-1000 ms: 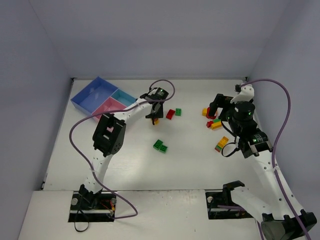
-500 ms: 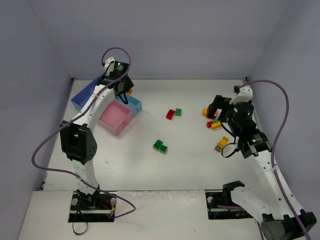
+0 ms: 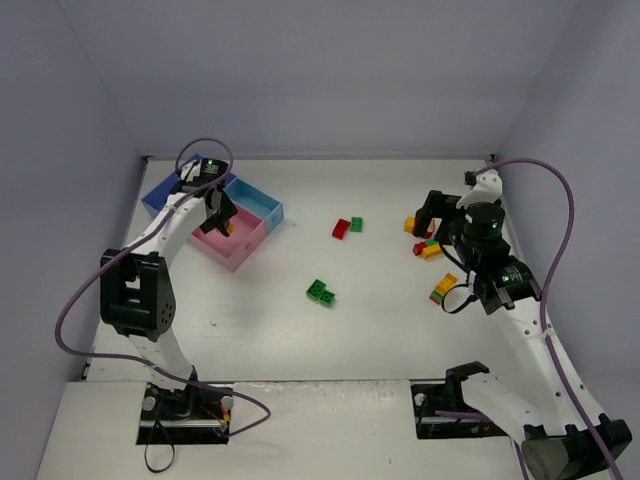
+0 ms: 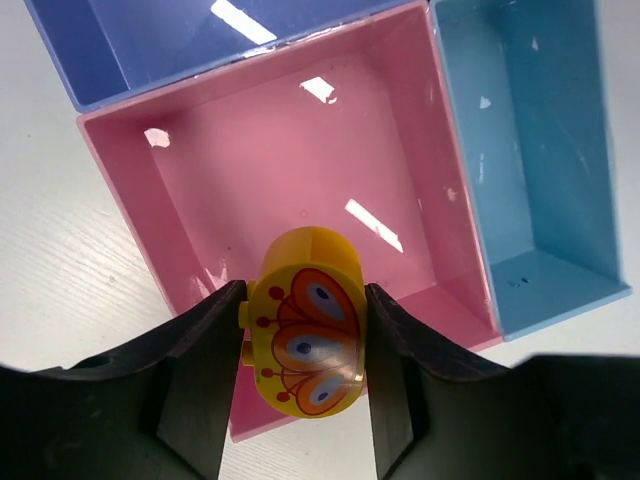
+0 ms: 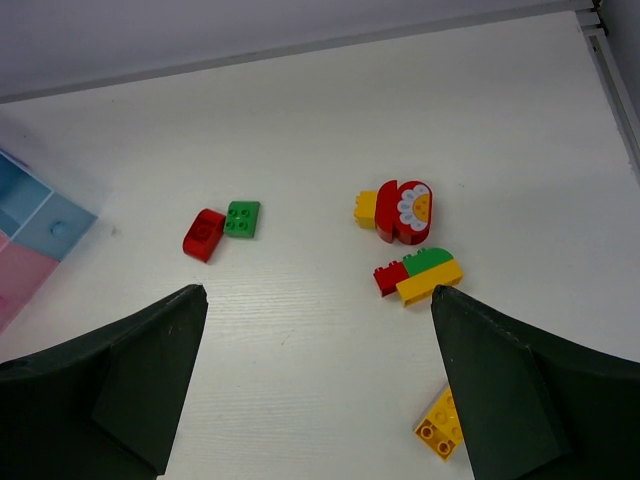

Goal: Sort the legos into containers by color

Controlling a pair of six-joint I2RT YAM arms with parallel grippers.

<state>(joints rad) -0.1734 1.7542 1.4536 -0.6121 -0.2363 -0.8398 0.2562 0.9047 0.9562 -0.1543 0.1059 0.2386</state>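
My left gripper (image 3: 222, 220) is shut on a yellow brick with a butterfly print (image 4: 305, 335) and holds it over the near edge of the tray's pink compartment (image 4: 290, 170). The blue compartment (image 4: 200, 40) and the teal one (image 4: 530, 150) flank it. My right gripper (image 3: 432, 212) is open and empty above the table. Ahead of it lie a red brick (image 5: 205, 233), a green brick (image 5: 242, 218), a red-and-yellow flower piece (image 5: 400, 210), a red-green-yellow stack (image 5: 420, 273) and a yellow brick (image 5: 440, 430).
Two green bricks lie together mid-table. The tray (image 3: 175, 190) sits at the far left near the back wall. Side walls close in the table on both sides.
My left arm has swung left from mid-table to the tray with the yellow brick and now hangs over the pink compartment. The tray has shifted slightly. The right arm has barely moved.
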